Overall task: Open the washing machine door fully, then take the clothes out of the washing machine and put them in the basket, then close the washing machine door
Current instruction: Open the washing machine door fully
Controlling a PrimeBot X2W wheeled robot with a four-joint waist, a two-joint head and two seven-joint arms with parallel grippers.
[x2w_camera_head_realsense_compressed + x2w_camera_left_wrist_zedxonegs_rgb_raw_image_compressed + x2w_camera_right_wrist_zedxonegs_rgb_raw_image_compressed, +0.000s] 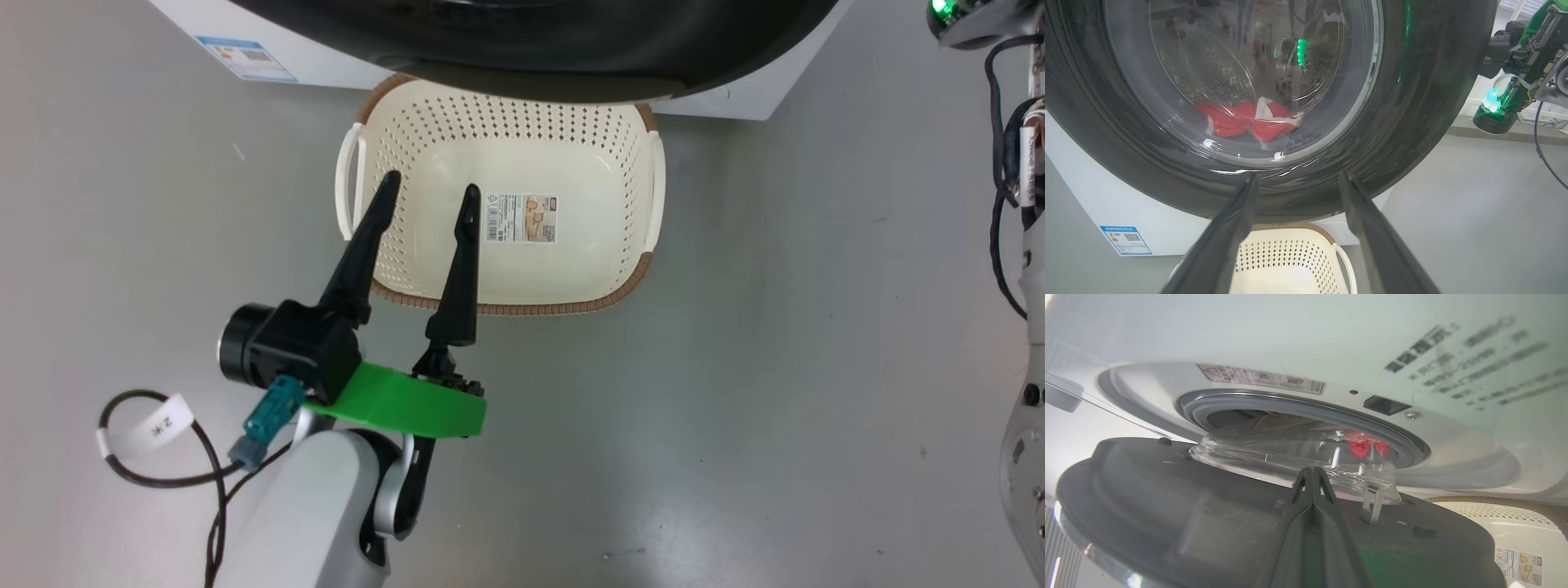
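Note:
The washing machine door (531, 49) hangs ajar over the far rim of the basket (506, 308), which holds nothing but its sticker. Through the door's glass (1241, 81) the red and white clothes (1245, 118) lie in the steel drum. My left gripper (430, 186) is open above the basket's left part, its fingertips just short of the door (1412, 102). In the right wrist view my right gripper (1312, 470) is shut, its tips resting at the door's inner face (1208, 522) by the clear bowl. Past the grey gasket (1298, 404) a bit of red clothes (1361, 446) shows.
The white washing machine (326, 65) with its blue label (245, 57) stands at the top of the head view. My right arm (1024, 245) runs along the right edge. A black cable (155, 478) loops by my left forearm. Grey floor surrounds the basket.

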